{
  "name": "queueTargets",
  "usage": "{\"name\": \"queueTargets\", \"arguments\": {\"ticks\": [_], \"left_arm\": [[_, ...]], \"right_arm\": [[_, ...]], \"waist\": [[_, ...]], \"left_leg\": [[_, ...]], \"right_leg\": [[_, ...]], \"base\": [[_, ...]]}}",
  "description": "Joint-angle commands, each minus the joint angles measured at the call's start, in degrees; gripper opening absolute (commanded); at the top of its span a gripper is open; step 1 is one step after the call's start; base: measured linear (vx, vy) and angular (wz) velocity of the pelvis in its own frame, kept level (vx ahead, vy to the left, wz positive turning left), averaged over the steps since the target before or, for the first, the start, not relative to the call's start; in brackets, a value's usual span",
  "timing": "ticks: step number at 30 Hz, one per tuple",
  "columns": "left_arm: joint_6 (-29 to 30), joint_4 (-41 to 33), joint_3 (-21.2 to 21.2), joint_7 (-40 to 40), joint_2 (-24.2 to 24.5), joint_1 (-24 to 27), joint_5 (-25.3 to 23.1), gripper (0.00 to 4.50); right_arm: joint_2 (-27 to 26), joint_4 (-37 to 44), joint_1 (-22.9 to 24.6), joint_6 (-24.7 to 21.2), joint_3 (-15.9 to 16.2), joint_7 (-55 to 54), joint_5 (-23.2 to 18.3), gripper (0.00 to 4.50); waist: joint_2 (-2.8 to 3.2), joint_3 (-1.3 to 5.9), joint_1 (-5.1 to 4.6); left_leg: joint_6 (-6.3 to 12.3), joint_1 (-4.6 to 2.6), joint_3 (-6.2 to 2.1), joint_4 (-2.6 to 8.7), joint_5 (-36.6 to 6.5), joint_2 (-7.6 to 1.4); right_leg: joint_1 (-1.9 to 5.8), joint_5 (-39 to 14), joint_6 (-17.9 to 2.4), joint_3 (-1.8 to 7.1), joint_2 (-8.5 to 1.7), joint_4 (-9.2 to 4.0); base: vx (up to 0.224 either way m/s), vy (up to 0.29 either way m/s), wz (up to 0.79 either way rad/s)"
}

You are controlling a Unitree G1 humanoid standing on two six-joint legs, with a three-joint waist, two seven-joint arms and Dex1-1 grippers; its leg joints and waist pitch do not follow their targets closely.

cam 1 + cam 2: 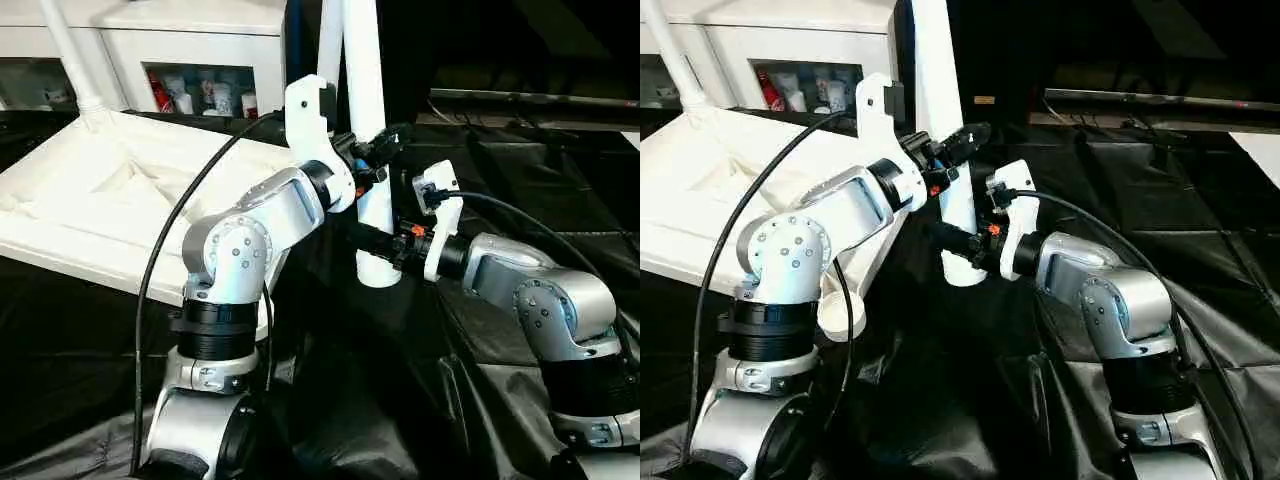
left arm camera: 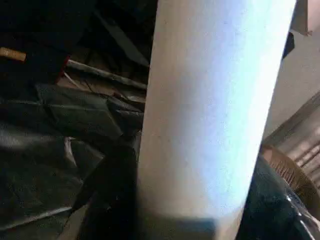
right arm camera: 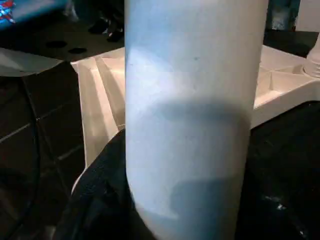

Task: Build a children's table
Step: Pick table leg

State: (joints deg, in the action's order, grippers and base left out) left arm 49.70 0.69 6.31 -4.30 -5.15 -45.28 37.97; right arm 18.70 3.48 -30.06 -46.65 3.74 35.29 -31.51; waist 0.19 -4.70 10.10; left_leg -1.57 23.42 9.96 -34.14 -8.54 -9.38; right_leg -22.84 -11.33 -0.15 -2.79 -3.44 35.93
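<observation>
The white tabletop (image 1: 60, 235) lies upside down at the left, ribbed underside up. One white leg (image 1: 68, 50) stands in its far corner socket. A second table leg (image 1: 362, 70) stands upright in the middle, its flared end (image 1: 378, 270) low over the black cloth, just off the tabletop's right edge. My left gripper (image 1: 385, 145) is shut on this leg partway up. My right gripper (image 1: 372, 240) is shut on it lower down, near the flared end. Both wrist views have the leg (image 2: 210, 110) (image 3: 190, 115) close between the fingers.
A white glass-door cabinet (image 1: 190, 50) with small items stands behind the tabletop. Black cloth (image 1: 520, 170) covers the work surface to the right and front. Another white tube (image 1: 330, 40) rises just behind the held leg. A black cable (image 1: 160, 260) loops over my left arm.
</observation>
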Motion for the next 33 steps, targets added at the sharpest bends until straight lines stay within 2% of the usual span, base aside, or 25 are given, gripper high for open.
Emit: {"name": "queueTargets", "arguments": {"ticks": [1, 2, 3, 4, 5, 6, 9, 11, 12, 13, 14, 16, 19, 21, 23, 26, 30, 33], "left_arm": [[-0.15, -0.89, -0.02, -0.5, 0.83, -0.23, -0.4, 2.02], [0.04, -1.08, -0.3, -1.47, 1.35, -0.16, -0.16, 2.01], [0.23, -1.29, -0.55, -2.35, 1.79, -0.1, 0.09, 2.01], [2.13, -2.42, -1.43, -7.78, 4.7, 0.08, 2.14, 2.0], [2.53, -2.63, -1.57, -8.87, 5.29, 0.1, 2.58, 2.0], [4.87, -3.16, -1.72, -13.8, 8.35, -0.02, 4.9, 1.99], [6.76, -2.79, -1.81, -18.79, 11.57, -0.26, 6.77, 1.91], [7.84, -2.7, -2.65, -25.54, 15.32, -0.11, 8.38, 1.89], [7.84, -2.7, -2.65, -25.54, 15.32, -0.11, 8.38, 1.89], [8.07, -3.13, -3.79, -31.73, 18.59, 0.21, 9.37, 1.89], [8.07, -3.13, -3.79, -31.73, 18.59, 0.21, 9.37, 1.89], [7.97, -3.77, -4.99, -36.56, 20.82, 0.15, 10.28, 1.89], [9.68, -3.98, -3.36, -37.88, 19.87, -0.59, 13.92, 1.89], [9.77, -4.1, -3.13, -38.45, 19.71, -0.72, 14.53, 1.88], [10.2, -4.39, -2.81, -39.76, 18.6, -0.98, 16.31, 1.88], [9.03, -3.99, -3.48, -41.14, 18.13, -0.96, 16.44, 1.88], [8.43, -3.91, -3.43, -41.3, 17.15, -0.9, 16.88, 1.88], [8.68, -3.98, -3.37, -41.34, 16.66, -0.8, 17.25, 1.88]], "right_arm": [[0.35, 2.36, -1.22, 0.96, -0.55, -0.52, 0.26, 1.95], [0.19, 2.29, -1.17, -0.31, -1.09, -0.78, -0.63, 1.95], [0.32, 2.33, -1.14, -0.73, -1.19, -0.46, -1.04, 2.3], [1.51, 3.02, -0.83, -2.61, -1.7, 1.74, -3.2, 2.51], [1.78, 3.19, -0.76, -2.87, -1.77, 2.23, -3.55, 2.51], [3.74, 4.28, -0.27, -4.17, -1.86, 5.87, -5.6, 2.68], [6.78, 5.62, 0.38, -4.14, -0.81, 10.23, -5.99, 2.84], [10.04, 7.51, 0.98, -4.54, 0.03, 14.62, -6.88, 2.93], [10.04, 7.51, 0.98, -4.54, 0.03, 14.62, -6.88, 2.93], [12.49, 9.64, 1.54, -5.73, -0.1, 18.52, -9.25, 2.93], [12.49, 9.64, 1.54, -5.73, -0.1, 18.52, -9.25, 2.93], [13.69, 10.98, 1.78, -6.97, -0.12, 20.96, -11.71, 2.93], [14.01, 10.58, 1.92, -6.81, 1.02, 21.51, -11.24, 2.93], [14.03, 10.43, 1.96, -6.68, 1.36, 21.68, -10.9, 2.93], [13.13, 9.62, 2.03, -6.78, 1.86, 22.18, -11.09, 2.93], [12.67, 9.59, 2.12, -7.48, 1.57, 22.51, -12.66, 2.93], [12.36, 9.49, 2.13, -7.86, 1.48, 22.62, -13.34, 2.93], [11.75, 8.79, 2.04, -8.6, 0.72, 22.62, -14.24, 2.55]], "waist": [[-0.55, 5.29, 0.32], [-0.44, 5.26, 0.3], [-0.43, 5.3, 0.34], [-0.36, 5.32, 0.35], [-0.23, 5.36, 0.45], [-0.19, 5.35, 0.42], [-0.11, 5.33, 0.62], [-0.27, 5.26, 0.82], [-0.16, 5.29, 0.98], [-0.38, 5.21, 1.16], [-0.32, 5.24, 1.36], [-0.42, 5.15, 1.38], [-0.45, 5.12, 1.43], [-0.51, 5.11, 1.49], [-0.68, 5.12, 1.44], [-0.76, 5.08, 1.5], [-0.76, 5.08, 1.57], [-0.7, 5.14, 1.53]], "left_leg": [[-0.86, -1.49, -1.59, 3.36, -8.4, -3.41], [-0.8, -1.52, -1.6, 3.37, -8.36, -3.42], [-0.84, -1.53, -1.59, 3.34, -8.46, -3.41], [-0.93, -1.6, -1.62, 3.35, -8.63, -3.43], [-0.98, -1.69, -1.62, 3.31, -8.59, -3.34], [-0.97, -1.71, -1.57, 3.31, -8.68, -3.33], [-1.33, -1.81, -1.52, 3.3, -9.43, -3.38], [-1.14, -1.91, -1.39, 3.29, -9.41, -3.41], [-1.18, -1.95, -1.4, 3.24, -9.39, -3.46], [-1.11, -1.98, -1.39, 3.3, -9.94, -3.49], [-1.07, -2.02, -1.4, 3.28, -10.08, -3.49], [-1.13, -2.05, -1.41, 3.34, -10.74, -3.52], [-1.8, -2.01, -1.37, 3.31, -11.18, -3.6], [-2.09, -2.06, -1.34, 3.28, -11.88, -3.63], [-2.21, -1.88, -1.42, 3.38, -12.29, -3.59], [-1.98, -1.91, -1.43, 3.37, -12.37, -3.57], [-2.16, -1.93, -1.44, 3.37, -12.62, -3.6], [-2.24, -1.94, -1.49, 3.4, -12.54, -3.58]], "right_leg": [[2.87, -6.41, -8.88, 2.54, -5.09, -4.13], [2.78, -6.18, -9.04, 2.54, -5.07, -4.15], [2.79, -6.13, -9.09, 2.52, -5.04, -4.09], [2.78, -6.08, -9.2, 2.52, -5.08, -4.08], [2.78, -6.39, -9.15, 2.52, -5.07, -3.98], [2.7, -6.45, -9.19, 2.53, -4.98, -3.97], [2.6, -6.97, -8.83, 2.55, -4.86, -3.83], [2.54, -7.59, -9.0, 2.65, -5.0, -3.96], [2.58, -7.67, -9.09, 2.66, -5.07, -3.83], [2.5, -8.87, -9.2, 2.68, -5.05, -3.96], [2.48, -9.52, -9.09, 2.71, -5.07, -3.9], [2.45, -11.18, -9.02, 2.73, -5.16, -3.99], [2.2, -12.44, -9.84, 2.63, -5.35, -3.97], [2.18, -13.35, -10.25, 2.64, -5.4, -4.09], [2.31, -14.17, -9.72, 2.62, -5.42, -4.08], [2.22, -16.12, -8.68, 2.71, -5.45, -4.39], [2.14, -16.79, -8.34, 2.69, -5.42, -4.48], [2.11, -16.28, -8.32, 2.68, -5.35, -4.4]], "base": [[0.0, 0.0, 0.0], [0.0, 0.0, 0.0], [0.0, 0.0, 0.0], [0.0, 0.0, 0.0], [0.0, 0.0, 0.0], [0.0, 0.0, 0.0], [0.0, 0.0, 0.0], [0.0, 0.0, 0.0], [0.0, 0.0, 0.0], [0.0, 0.0, 0.0], [0.0, 0.0, 0.0], [0.0, 0.0, 0.0], [0.0, 0.0, 0.0], [0.0, 0.0, 0.0], [0.0, 0.0, 0.0], [0.0, 0.0, 0.0], [0.0, 0.0, 0.0], [0.0, 0.0, 0.0]]}}
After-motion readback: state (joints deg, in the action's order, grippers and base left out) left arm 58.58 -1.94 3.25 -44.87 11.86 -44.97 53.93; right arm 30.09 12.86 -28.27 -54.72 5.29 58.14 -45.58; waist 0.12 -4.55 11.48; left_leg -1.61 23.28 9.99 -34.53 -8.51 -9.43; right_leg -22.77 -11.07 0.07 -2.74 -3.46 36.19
